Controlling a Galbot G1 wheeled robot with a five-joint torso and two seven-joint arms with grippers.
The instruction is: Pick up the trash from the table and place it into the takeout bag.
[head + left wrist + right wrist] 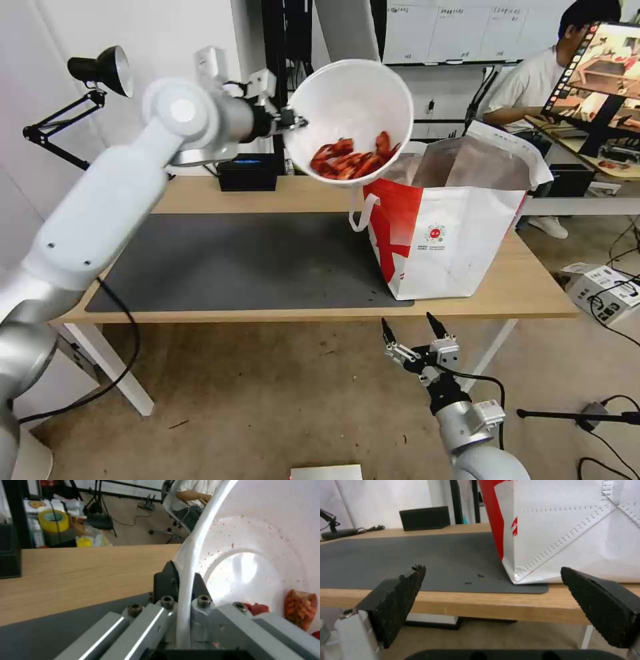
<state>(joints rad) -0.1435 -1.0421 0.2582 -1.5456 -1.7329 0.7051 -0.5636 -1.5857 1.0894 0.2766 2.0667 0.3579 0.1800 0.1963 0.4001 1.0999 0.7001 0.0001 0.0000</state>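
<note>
A: Bowl status?

B: White round bowl [350, 113] is in the air above the table [527, 287], tipped hard — its mouth faces the camera and down toward the takeout bag [453, 227]. Red shells [350, 160] have gathered at the lowest part of the wall, just above the bag's open top.

A: Grip?

B: Left gripper [293, 122] is pinched on the bowl's rim on the side away from the bag. The left wrist view confirms it: one finger [166, 582] outside, the other inside, white rim [186, 580] clamped between them.

A: Any readable print?

B: A small red round logo [435, 234] on the bag's white face, with tiny text under it — too small to read. The bag stands upright on the table's right end, one corner on the dark grey mat [247, 263], silvery lining showing, a white loop handle [360, 210] hanging on its left side.

A: Right arm?

B: Right gripper [410, 330] sits below the table's front edge, before the bag, fingers spread wide with nothing between them. A black box [248, 172] stands at the table's back edge.
</note>
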